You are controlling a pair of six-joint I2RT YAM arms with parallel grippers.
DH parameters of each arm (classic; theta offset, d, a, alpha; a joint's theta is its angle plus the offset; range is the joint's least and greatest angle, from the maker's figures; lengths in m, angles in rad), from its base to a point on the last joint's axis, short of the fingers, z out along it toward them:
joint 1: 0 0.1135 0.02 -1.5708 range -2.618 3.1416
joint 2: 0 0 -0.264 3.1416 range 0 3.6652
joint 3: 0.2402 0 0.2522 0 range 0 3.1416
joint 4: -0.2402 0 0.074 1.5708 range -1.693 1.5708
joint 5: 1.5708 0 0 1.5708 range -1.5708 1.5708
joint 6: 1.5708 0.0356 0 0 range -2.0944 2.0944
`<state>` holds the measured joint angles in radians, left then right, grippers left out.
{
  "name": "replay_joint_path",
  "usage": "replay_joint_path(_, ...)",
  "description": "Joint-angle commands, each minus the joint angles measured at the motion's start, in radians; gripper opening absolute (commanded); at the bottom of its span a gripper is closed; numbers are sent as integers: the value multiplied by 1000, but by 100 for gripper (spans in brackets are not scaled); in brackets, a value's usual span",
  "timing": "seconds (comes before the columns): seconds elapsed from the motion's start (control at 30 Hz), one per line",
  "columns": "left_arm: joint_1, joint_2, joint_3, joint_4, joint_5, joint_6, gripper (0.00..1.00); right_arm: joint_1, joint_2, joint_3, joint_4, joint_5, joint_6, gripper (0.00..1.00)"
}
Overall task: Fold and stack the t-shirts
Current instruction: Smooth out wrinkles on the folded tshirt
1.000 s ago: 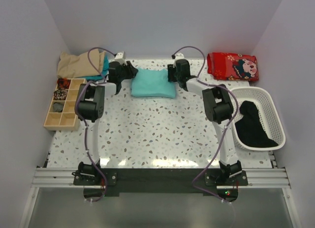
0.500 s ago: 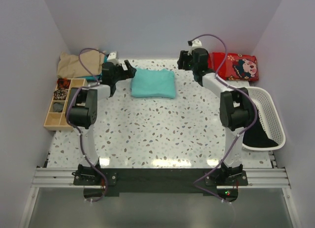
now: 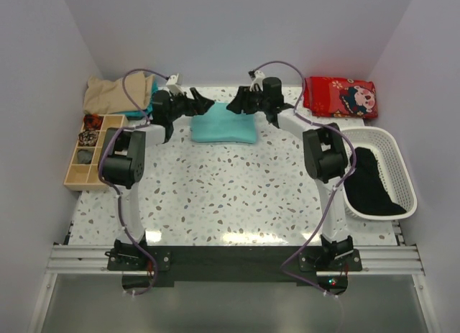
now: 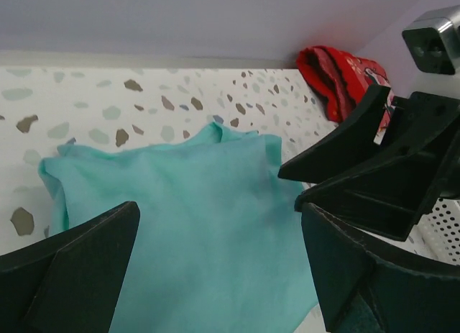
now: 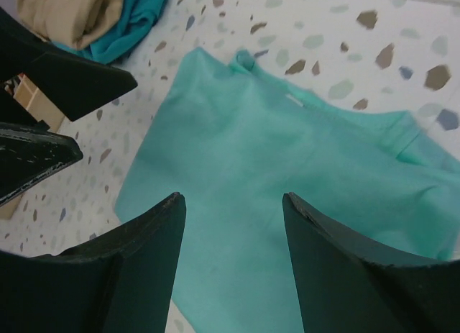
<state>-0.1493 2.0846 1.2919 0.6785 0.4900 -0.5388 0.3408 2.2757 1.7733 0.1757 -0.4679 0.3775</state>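
At the far middle of the table, the teal-green soft fabric t-shirt [image 3: 224, 124] lies flat as a compact folded rectangle, and both arms reach over it. My left end effector [image 4: 219, 214] hangs wide open above the shirt's left part, with nothing between its jaws. My right end effector [image 5: 231, 202] is also spread and empty, hovering over the right part. The two face each other closely without touching, and neither grips the cloth.

I judge the folding of this shirt to be done or nearly so. The step in hand looks like the change from folding to stacking. A likely stack waits at the far left corner, where a tan fabric garment [image 3: 113, 94] sits on a darker teal cloth [image 3: 152, 96]. The next move calls for both end effectors to drop to opposite edges and pinch through all the layers together. They then need to lift evenly so the fold does not slump open. A black fabric garment [image 3: 370, 182] lies in the white slotted plastic basket [image 3: 402, 167] at the right, not yet folded by the look of it.

The white table [image 3: 215, 196] has a speckled terrazzo pattern and looks smooth enough for cloth to slide. A pale wooden compartment tray [image 3: 90, 160] sits at its left edge, and a red patterned cloth [image 3: 339, 96] lies at the far right. Plain pale walls [image 3: 237, 31] close in the left, far and right sides. A metal rail [image 3: 230, 259] carries the arm bases at the near edge.
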Motion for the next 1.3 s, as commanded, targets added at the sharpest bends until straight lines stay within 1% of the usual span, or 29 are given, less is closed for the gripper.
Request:
replay_joint_path(0.0, 4, 64, -19, 90, 104, -82, 100, 17, 80, 57, -39, -107, 47, 61)
replay_joint_path(0.07, 1, 86, -35, 102, 117, -98, 100, 18, 93, 40, -44, -109, 47, 61)
replay_joint_path(0.17, -6, 98, -68, 84, 95, -93, 100, 20, 97, 3, -53, -100, 44, 61)
replay_joint_path(0.3, -10, 94, -130, 69, 64, -98, 100, 20, 55, -86, -55, -84, 38, 61)
replay_joint_path(0.4, -27, 52, -209, 53, 26, -92, 100, 26, 5, -172, -51, -71, 29, 61)
replay_joint_path(0.53, -56, -44, -357, 56, -4, -92, 100, 50, -74, -315, -50, -55, 5, 61)
replay_joint_path(0.6, -78, -79, -403, 43, -11, -87, 100, 61, -134, -372, -45, -54, -2, 61)
replay_joint_path(0.63, -85, -118, -455, 44, -10, -89, 100, 76, -157, -437, -42, -51, -11, 61)
replay_joint_path(0.7, -114, -197, -521, 44, -28, -95, 100, 105, -241, -501, -48, -43, -25, 61)
replay_joint_path(0.77, -142, -263, -614, 33, -39, -95, 100, 122, -316, -613, -45, -14, -37, 61)
replay_joint_path(0.8, -147, -299, -644, 36, -42, -98, 100, 136, -402, -652, -41, -6, -40, 61)
replay_joint_path(0.83, -159, -380, -692, 32, -45, -99, 100, 139, -448, -728, -38, 20, -37, 61)
replay_joint_path(0.87, -164, -424, -707, 17, -50, -87, 100, 142, -491, -761, -33, 28, -37, 61)
replay_joint_path(0.9, -168, -514, -718, -46, -83, -73, 100, 144, -586, -787, -39, 35, -35, 61)
replay_joint_path(0.97, -174, -604, -709, -133, -122, -9, 100, 144, -680, -841, -68, 90, -55, 62)
replay_joint_path(1.0, -176, -682, -698, -223, -167, 14, 100, 145, -764, -851, -108, 110, -67, 62)
replay_joint_path(1.03, -179, -717, -675, -265, -194, 61, 100, 144, -810, -864, -123, 127, -95, 63)
replay_joint_path(1.1, -179, -788, -649, -376, -255, 98, 100, 144, -881, -865, -172, 192, -121, 63)
replay_joint_path(1.13, -179, -802, -629, -402, -274, 112, 100, 142, -941, -864, -198, 225, -141, 64)
replay_joint_path(1.17, -179, -811, -622, -427, -287, 114, 100, 142, -961, -859, -217, 260, -150, 64)
replay_joint_path(1.2, -179, -814, -615, -469, -333, 103, 100, 142, -978, -856, -257, 353, -158, 65)
replay_joint_path(1.27, -171, -801, -606, -490, -341, 60, 100, 142, -995, -850, -286, 426, -179, 68)
